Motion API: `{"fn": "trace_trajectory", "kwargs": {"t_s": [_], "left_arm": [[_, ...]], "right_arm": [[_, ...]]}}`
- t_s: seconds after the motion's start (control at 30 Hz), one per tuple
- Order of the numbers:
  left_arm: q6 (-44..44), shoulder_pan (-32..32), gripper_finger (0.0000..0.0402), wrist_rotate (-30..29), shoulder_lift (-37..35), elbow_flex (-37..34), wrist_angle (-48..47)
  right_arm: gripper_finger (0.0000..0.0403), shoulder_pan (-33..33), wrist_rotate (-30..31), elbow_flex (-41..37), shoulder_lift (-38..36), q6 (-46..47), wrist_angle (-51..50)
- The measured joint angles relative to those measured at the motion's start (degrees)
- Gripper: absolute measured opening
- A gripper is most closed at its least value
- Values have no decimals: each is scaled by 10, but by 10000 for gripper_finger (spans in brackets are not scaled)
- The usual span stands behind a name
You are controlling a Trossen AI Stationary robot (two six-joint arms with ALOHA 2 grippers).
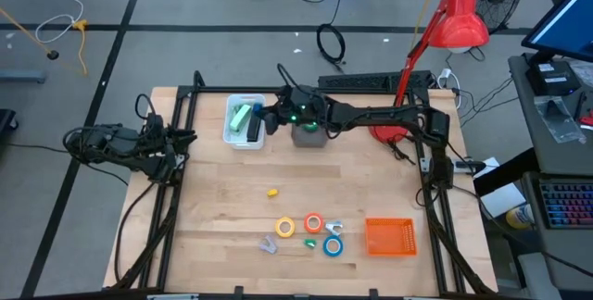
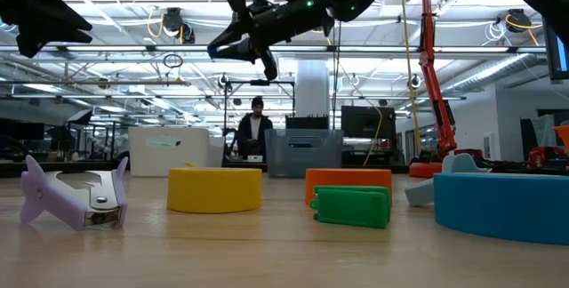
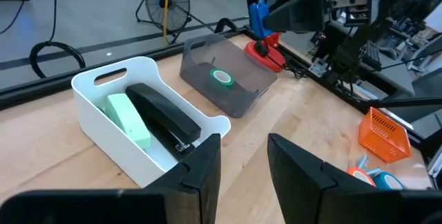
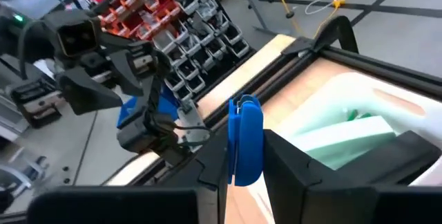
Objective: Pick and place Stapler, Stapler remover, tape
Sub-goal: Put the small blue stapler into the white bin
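Observation:
My right gripper (image 4: 245, 165) is shut on a blue stapler and hangs high over the table's far side, by the white bin (image 1: 232, 131). That bin holds a green stapler (image 3: 129, 118) and a black stapler (image 3: 164, 117). One green tape roll (image 3: 222, 77) lies in the grey bin (image 3: 238, 96). The yellow tape (image 1: 285, 228), orange-red tape (image 1: 313, 222) and blue tape (image 1: 333, 245) lie flat near the table's front edge, beside a lilac stapler remover (image 2: 76, 199). My left gripper (image 3: 242, 158) is open at the table's left edge, touching nothing. My right gripper pinches the blue stapler between its two fingers (image 4: 290, 162). The stapler's end (image 4: 246, 110) sticks out past the fingertips. It is lifted clear of everything, above the white bin's right rim, with the fingers reaching toward the table's left.
An orange basket (image 1: 389, 237) stands at the front right. A small green object (image 2: 351, 206), a pale grey piece (image 1: 335, 229) and a small yellow bit (image 1: 272, 191) lie among the rolls. A red lamp (image 1: 459, 18) stands at the far right. A person (image 2: 256, 128) is far behind.

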Motion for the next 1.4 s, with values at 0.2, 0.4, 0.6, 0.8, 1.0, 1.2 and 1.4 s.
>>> {"fn": "trace_trajectory", "kwargs": {"t_s": [0.2, 0.4, 0.6, 0.8, 1.0, 1.2, 1.4], "left_arm": [[4, 0, 122, 0, 0, 0, 0], [4, 0, 122, -24, 0, 0, 13], [9, 0, 122, -82, 0, 0, 66], [4, 0, 122, -80, 26, -10, 134], [83, 0, 122, -79, 154, -44, 335], [105, 53, 122, -142, 280, -30, 355], [9, 169, 122, -43, 355, -30, 303]], "right_arm": [[59, 0, 0, 2, 12, -28, -5], [59, 4, -1, 1, 17, -22, -30], [59, 9, -3, 1, 17, -24, -21], [59, 12, -1, 1, 17, -23, -19], [59, 12, 0, 1, 17, -17, -14], [59, 14, 0, 1, 17, -16, -21], [59, 20, 0, 1, 17, -16, -22]]}}
